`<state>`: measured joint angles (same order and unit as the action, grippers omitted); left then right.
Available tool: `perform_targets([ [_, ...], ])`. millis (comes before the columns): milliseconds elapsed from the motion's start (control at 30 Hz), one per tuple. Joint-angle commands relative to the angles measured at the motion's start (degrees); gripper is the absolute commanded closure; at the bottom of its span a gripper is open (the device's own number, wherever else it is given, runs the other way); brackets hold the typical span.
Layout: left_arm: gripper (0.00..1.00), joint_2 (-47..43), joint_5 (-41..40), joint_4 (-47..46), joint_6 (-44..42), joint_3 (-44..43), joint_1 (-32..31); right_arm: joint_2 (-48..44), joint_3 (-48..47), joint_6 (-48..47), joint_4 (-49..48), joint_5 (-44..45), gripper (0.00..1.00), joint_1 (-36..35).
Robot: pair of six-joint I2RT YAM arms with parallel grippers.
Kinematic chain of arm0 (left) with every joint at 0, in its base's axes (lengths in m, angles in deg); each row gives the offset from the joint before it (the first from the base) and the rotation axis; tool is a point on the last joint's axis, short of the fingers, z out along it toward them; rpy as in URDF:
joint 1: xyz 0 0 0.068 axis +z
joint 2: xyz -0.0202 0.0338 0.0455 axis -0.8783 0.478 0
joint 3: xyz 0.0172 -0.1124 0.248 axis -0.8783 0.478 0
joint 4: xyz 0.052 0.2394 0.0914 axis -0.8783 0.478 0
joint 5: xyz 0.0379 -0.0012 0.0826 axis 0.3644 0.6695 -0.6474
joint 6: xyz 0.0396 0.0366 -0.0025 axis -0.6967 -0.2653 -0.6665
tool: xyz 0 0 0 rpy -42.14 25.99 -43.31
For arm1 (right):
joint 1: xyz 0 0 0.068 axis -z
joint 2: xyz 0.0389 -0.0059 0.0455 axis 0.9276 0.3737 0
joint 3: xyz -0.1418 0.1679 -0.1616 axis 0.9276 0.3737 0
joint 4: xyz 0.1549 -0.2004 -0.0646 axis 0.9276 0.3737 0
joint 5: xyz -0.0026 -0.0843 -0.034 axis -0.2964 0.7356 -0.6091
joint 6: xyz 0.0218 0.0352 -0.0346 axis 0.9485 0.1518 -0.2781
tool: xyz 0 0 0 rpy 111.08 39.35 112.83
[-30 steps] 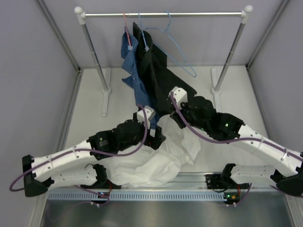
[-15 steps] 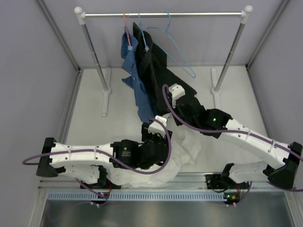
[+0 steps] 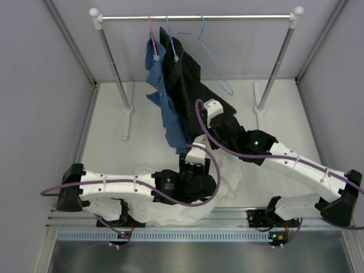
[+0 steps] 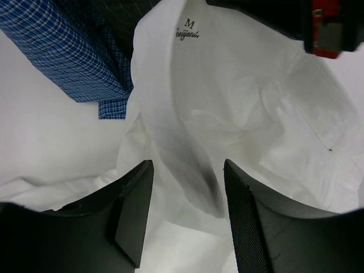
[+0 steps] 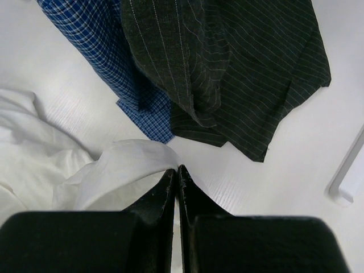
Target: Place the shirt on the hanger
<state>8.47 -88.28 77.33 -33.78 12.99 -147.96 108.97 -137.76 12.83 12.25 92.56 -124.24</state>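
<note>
Left fingers forward, perhaps astride shirt

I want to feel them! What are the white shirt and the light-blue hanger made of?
Shirt: thin, soft woven cloth, maybe cotton, matte; it crumples into loose folds. Hanger: thin bent wire, probably metal with a smooth light-blue coating; paint or plastic, can't tell.

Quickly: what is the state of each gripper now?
Left gripper: open over the shirt, holding nothing.
Right gripper: shut at the shirt's edge; whether it pinches fabric cannot be told.
</note>
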Motion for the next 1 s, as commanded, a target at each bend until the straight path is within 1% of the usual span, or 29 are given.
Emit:
perform_targets([
  [0,0.43,1.83,1.25,1.23,4.18,-1.3,2.49,-0.38,-1.29,2.04,-2.98,0.64,1.0,0.46],
  [100,0.46,3.59,2.31,1.14,5.15,-1.21,4.08,-0.64,-0.77,2.13,-3.86,-0.06,1.0,0.37],
  [133,0.5,4.11,2.31,1.05,5.41,-1.21,4.17,-0.64,-0.59,2.22,-4.12,-0.24,1.0,0.37],
  [200,0.53,4.73,2.57,1.14,5.68,-1.3,4.69,-0.73,-0.15,2.31,-4.56,-0.33,1.0,0.37],
  [233,0.58,4.99,2.92,0.97,5.68,-1.21,5.65,-0.65,-0.06,2.4,-4.74,-0.42,1.0,0.37],
  [267,0.73,5.08,3.28,1.14,5.68,-1.21,6.01,-0.56,0.11,2.4,-4.83,0.02,1.0,0.37],
  [333,0.84,3.51,3.81,1.05,5.85,-0.25,6.19,-0.38,0.47,2.48,-4.83,0.72,1.0,0.37],
  [367,0.97,2.81,3.89,1.14,5.86,0.28,6.19,-0.38,0.9,2.66,-4.57,2.38,1.0,0.37],
  [400,1.0,1.67,4.07,1.14,5.42,0.81,6.19,-0.21,1.17,2.75,-4.48,3.44,1.0,0.37],
  [467,1.0,-1.85,5.12,1.14,4.46,2.38,7.24,0.06,1.52,3.45,-3.69,4.85,1.0,1.33],
  [500,1.0,-4.38,9.13,0.97,2.36,2.92,8.29,0.32,1.61,3.97,-3.43,4.86,1.0,1.77],
  [533,1.0,-5.71,11.78,0.79,0.77,3.27,11.17,0.41,1.7,4.94,-3.42,4.77,1.0,2.91],
  [567,1.0,-6.86,14.94,0.18,-3.85,4.14,12.85,0.5,1.87,5.21,-3.25,3.99,1.0,3.36],
  [600,1.0,-9.39,21.67,-0.35,-5.73,4.59,14.78,0.41,1.87,5.47,-3.33,3.02,1.0,3.8],
  [633,1.0,-10.81,24.17,-0.44,-7.22,5.11,17.76,0.24,1.79,5.56,-3.34,-0.12,0.91,4.67],
  [667,1.0,-12.39,26.98,-0.61,-8.81,6.34,18.92,-0.9,1.7,5.47,-3.34,-1.72,0.8,5.03],
  [700,1.0,-15.8,30.58,-1.05,-12.56,6.87,20.32,-1.95,1.87,5.56,-4.21,-2.6,0.75,5.2],
  [733,1.0,-17.57,40.01,-1.23,-14.43,7.4,23.38,-3.44,2.22,5.47,-5.0,-4.53,0.7,5.47],
  [767,1.0,-18.9,45.67,-1.49,-17.75,7.93,24.98,-6.85,3.1,5.3,-5.79,-5.68,0.64,5.64],
  [833,1.0,-21.98,54.65,-0.71,-19.27,7.58,27.97,-9.95,2.84,4.42,-6.15,-9.18,0.56,7.13],
  [867,1.0,-22.77,60.52,0.51,-20.06,7.32,28.25,-12.4,1.54,4.07,-5.63,-9.99,0.49,7.84],
  [933,1.0,-23.74,62.78,3.06,-20.86,5.39,28.25,-14.0,-0.49,2.84,-3.61,-11.66,0.43,10.29],
  [967,1.0,-23.66,61.39,6.03,-21.73,4.77,28.25,-14.44,-3.2,2.32,-2.9,-12.28,0.42,11.44],
])
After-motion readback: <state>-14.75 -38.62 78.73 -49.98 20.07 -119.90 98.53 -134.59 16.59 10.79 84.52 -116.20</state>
